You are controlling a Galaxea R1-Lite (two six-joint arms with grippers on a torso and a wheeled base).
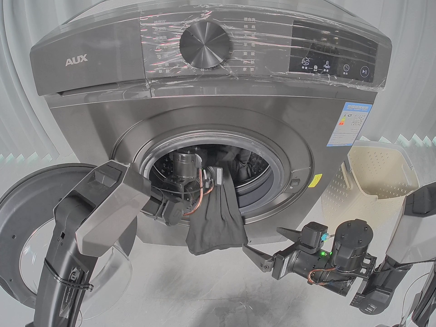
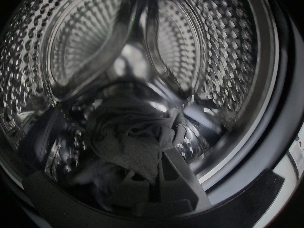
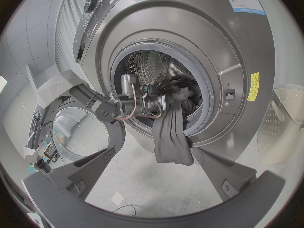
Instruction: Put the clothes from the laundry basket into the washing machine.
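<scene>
The grey washing machine [image 1: 236, 110] stands with its round opening uncovered. My left gripper [image 2: 152, 187] is inside the drum [image 2: 228, 48], shut on a dark grey garment [image 2: 133, 136]. The rest of that garment [image 1: 215, 219] hangs out over the lower door rim, down the machine's front. More dark clothes [image 1: 240, 162] lie deeper in the drum. My right gripper [image 1: 268, 244] is open and holds nothing, low in front of the machine, just right of the hanging cloth [image 3: 171, 136]. The cream perforated laundry basket [image 1: 372, 182] leans beside the machine on the right.
The machine's round glass door [image 1: 27, 232] is swung wide to the left, behind my left arm. Pale floor [image 1: 190, 287] lies bare in front of the machine. Curtains hang behind it.
</scene>
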